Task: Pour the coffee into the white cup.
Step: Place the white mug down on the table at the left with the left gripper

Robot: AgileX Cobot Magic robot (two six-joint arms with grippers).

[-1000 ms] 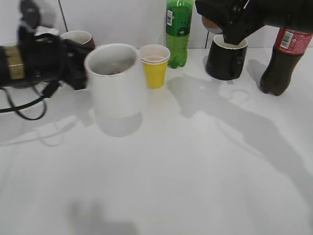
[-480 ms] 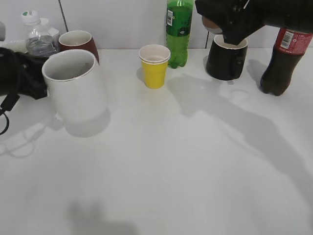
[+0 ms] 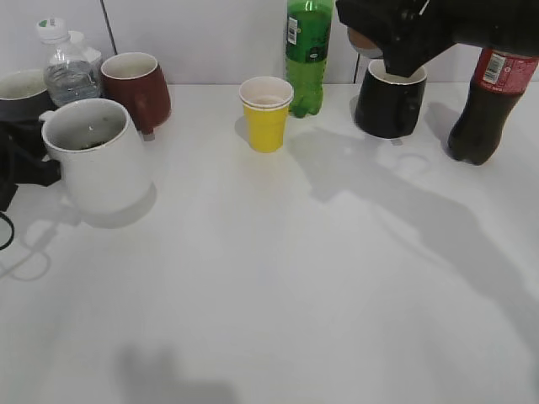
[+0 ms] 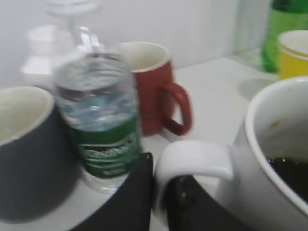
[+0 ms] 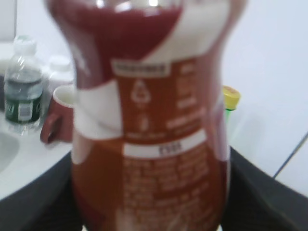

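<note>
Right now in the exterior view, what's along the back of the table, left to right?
Water bottle → red mug → yellow cup → green bottle → black mug → cola bottle. The white cup sits nearer the camera at far left, below the water bottle.

Both arms matte black; right arm (image 3: 455, 25) bulky, angular; black cable (image 3: 7, 220) loops beside left arm.

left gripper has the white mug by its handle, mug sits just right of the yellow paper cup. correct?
Not quite. The left gripper does hold the white mug by its handle, but the mug sits far left of the yellow paper cup, near the red mug. The exterior view shows it.
</note>
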